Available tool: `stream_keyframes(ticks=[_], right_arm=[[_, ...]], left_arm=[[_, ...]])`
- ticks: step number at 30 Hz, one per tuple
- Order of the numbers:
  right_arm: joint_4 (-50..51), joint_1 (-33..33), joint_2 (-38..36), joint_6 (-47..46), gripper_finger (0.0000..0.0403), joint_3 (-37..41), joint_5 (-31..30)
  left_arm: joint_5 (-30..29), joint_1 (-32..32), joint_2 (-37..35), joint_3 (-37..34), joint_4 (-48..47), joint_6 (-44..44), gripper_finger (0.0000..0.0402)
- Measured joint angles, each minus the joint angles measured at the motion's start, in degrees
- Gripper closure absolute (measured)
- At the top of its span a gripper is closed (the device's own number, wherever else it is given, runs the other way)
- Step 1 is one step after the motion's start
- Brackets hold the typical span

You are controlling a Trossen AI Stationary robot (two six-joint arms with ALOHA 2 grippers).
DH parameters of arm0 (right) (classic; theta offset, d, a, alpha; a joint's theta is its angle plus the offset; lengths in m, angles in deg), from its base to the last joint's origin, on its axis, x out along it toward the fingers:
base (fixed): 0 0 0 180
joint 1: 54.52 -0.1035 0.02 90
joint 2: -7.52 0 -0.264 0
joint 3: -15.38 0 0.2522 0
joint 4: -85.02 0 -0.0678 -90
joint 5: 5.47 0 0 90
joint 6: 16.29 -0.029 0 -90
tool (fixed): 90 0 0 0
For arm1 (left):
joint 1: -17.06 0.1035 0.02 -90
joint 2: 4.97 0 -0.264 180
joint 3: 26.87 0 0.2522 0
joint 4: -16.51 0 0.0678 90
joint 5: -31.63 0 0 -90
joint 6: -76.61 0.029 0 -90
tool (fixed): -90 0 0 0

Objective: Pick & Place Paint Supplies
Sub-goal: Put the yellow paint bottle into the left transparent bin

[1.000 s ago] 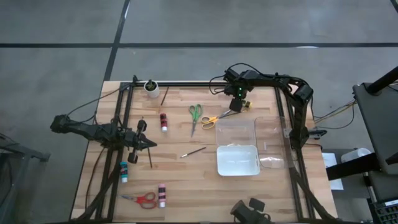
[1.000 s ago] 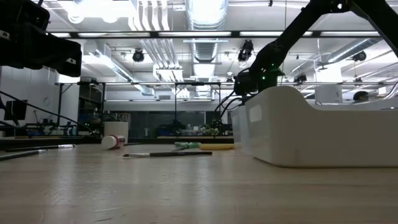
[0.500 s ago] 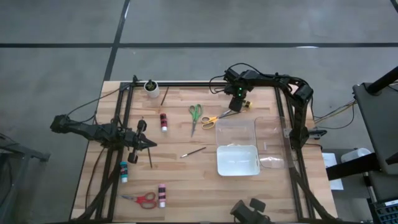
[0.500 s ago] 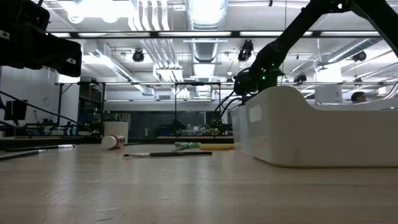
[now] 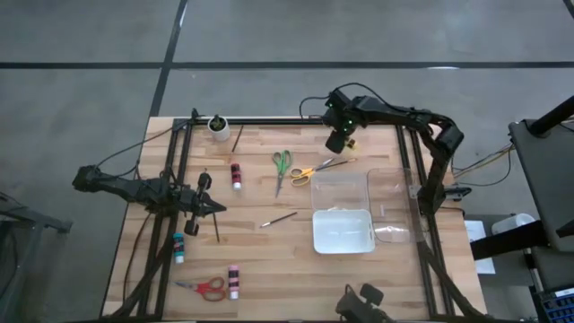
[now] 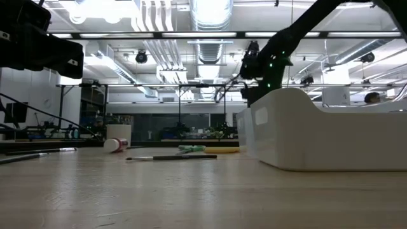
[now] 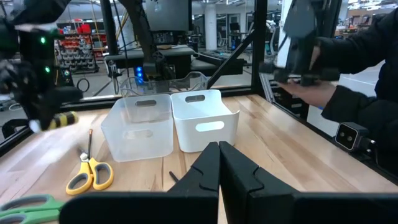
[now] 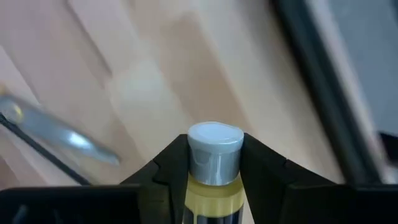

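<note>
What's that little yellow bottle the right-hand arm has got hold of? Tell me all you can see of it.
It is a small yellow paint bottle with a pale, rounded cap, seemingly plastic. The right pincer holds it clamped between its two dark fingers, one pressing on each side just below the cap. The left wrist view shows black stripes on its yellow body. It hangs above the wooden table, near the far edge, touching nothing else.
</note>
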Motion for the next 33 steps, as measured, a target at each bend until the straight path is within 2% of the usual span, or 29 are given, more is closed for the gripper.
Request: stream_keyframes(ticks=[7,16,25,33], right_arm=[[-6.09,-1.11,-9.66,-4.12,0.0289,2.82,2.63],[-14.33,-4.68,-28.67,-11.03,0.0289,13.86,1.86],[-19.01,-11.96,-47.27,-21.70,0.0290,26.35,-10.69],[-18.47,-20.97,-55.56,-25.23,0.0290,29.88,-21.41]], left_arm=[[0.00,0.00,0.00,0.00,0.00,0.02,0.0398],[0.00,0.00,0.00,0.02,0.02,0.00,0.0398],[0.00,0.00,0.00,0.01,0.01,0.02,0.0398],[-0.02,0.00,0.00,0.02,0.00,0.00,0.0398]])
